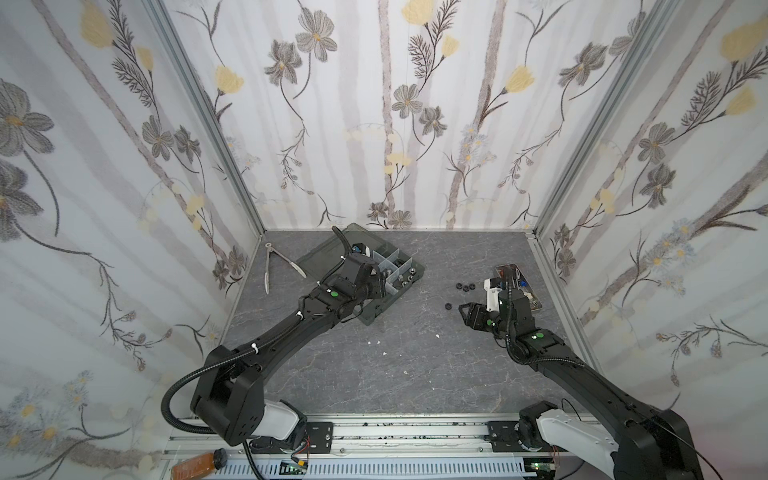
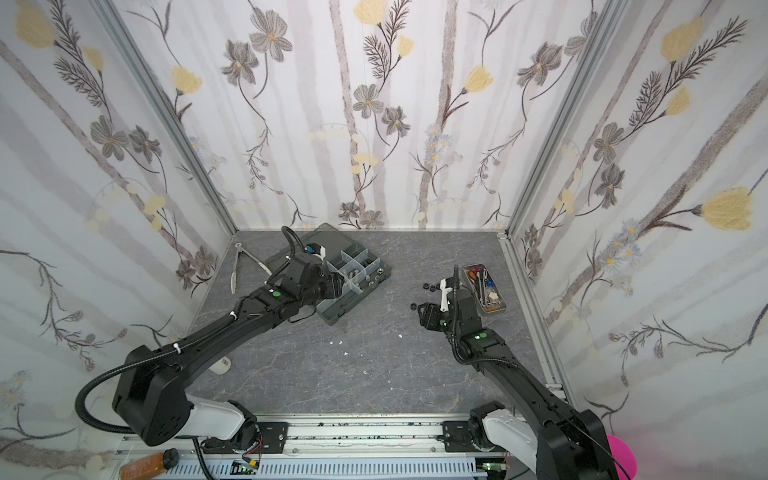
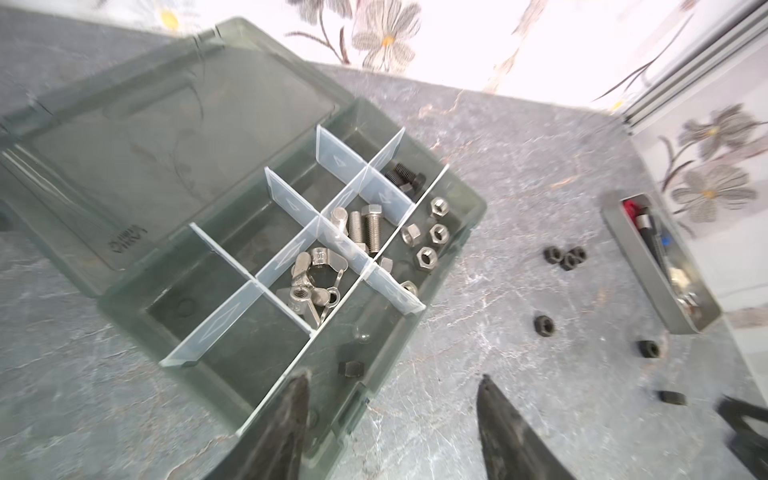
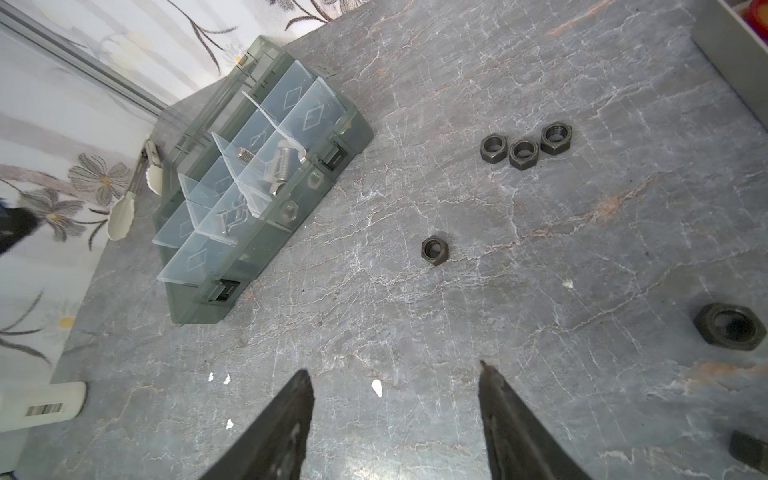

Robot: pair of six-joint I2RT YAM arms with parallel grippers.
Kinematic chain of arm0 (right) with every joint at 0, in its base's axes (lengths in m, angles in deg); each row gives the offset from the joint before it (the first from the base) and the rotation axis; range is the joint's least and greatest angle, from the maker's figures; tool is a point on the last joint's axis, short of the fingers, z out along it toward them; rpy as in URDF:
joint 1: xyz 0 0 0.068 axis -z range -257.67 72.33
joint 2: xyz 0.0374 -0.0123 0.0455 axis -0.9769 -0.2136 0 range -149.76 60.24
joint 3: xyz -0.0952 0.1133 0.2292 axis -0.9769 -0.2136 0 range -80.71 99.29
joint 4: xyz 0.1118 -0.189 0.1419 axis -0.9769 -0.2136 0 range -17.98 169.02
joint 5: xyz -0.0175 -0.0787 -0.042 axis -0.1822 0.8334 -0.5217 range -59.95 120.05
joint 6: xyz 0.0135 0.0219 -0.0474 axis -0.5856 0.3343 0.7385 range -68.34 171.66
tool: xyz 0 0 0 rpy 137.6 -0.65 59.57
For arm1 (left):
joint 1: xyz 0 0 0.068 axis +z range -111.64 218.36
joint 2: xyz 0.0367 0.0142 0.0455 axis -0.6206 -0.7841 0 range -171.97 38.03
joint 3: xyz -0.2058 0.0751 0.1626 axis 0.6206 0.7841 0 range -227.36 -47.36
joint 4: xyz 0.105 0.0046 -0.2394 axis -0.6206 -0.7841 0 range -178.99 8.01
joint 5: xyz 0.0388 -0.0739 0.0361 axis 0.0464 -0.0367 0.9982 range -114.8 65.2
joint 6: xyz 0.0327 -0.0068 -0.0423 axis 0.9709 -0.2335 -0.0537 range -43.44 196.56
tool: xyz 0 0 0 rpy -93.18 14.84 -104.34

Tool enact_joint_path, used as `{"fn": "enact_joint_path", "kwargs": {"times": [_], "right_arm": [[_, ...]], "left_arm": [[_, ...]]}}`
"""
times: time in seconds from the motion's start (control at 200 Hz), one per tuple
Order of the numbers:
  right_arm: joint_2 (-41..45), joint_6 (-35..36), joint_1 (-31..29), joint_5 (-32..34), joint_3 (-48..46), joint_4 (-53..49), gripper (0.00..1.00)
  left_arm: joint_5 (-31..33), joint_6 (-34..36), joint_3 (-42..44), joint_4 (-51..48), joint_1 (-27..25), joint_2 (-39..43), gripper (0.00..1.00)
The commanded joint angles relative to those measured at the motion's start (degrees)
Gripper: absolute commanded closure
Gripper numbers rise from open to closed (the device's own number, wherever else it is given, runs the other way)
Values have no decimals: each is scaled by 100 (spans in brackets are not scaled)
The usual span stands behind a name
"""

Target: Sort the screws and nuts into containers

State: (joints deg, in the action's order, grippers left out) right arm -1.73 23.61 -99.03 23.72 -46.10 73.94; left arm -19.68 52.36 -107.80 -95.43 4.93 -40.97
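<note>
The box [image 1: 376, 311] lies with the lid [image 3: 166, 124] open near the far edge of the table [image 1: 415, 374], left of the middle. The left gripper [image 3: 395, 377] hangs at the box wall that has the latches. Its fingers [image 3: 291, 415] are spread and nothing is between them; one is over the box, the other outside the wall. Just beside the inner fingertip a black nut [image 3: 351, 368] lies in a compartment of the row along that wall. The next compartment of this row, at the box corner, holds silver nuts [image 3: 428, 241]. Behind the long divider lie silver screws [image 3: 368, 226], with a black screw [image 3: 405, 178] in the corner compartment on one side and wing nuts [image 3: 316, 282] on the other.

The right gripper [image 4: 395, 370] is over bare table in the right half. Its fingers [image 4: 511, 415] are spread too and hold nothing. On the table between the box and the tray [image 3: 642, 270] black nuts [image 4: 523, 147] lie loose: three touch in a row, a single nut [image 4: 434, 249] lies apart from them, in front of the fingertips, and two more nuts lie near the gripper's side. The tray stands along the right edge. The tongs [image 1: 267, 270] lie near the far left corner.
</note>
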Motion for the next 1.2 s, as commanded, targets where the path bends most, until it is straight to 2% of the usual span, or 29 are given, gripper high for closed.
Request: {"fn": "enact_joint_path", "kwargs": {"times": [0.0,0.31,0.52,0.854,1.199], "right_arm": [[-357,295,-89,386,288,-317,37],[-1426,388,-133,495,1007,-493,43],[-2045,466,-175,638,1334,-546,45],[-3139,469,-384,841,1927,-564,41],[-3957,486,-478,1159,2416,-702,45]], "left_arm": [[87,78,145,-152,3,398,26],[399,236,314,-535,29,1458,7],[645,476,417,-608,51,1967,1],[655,643,401,-956,73,2359,0],[936,805,958,-603,73,2780,0]]}}
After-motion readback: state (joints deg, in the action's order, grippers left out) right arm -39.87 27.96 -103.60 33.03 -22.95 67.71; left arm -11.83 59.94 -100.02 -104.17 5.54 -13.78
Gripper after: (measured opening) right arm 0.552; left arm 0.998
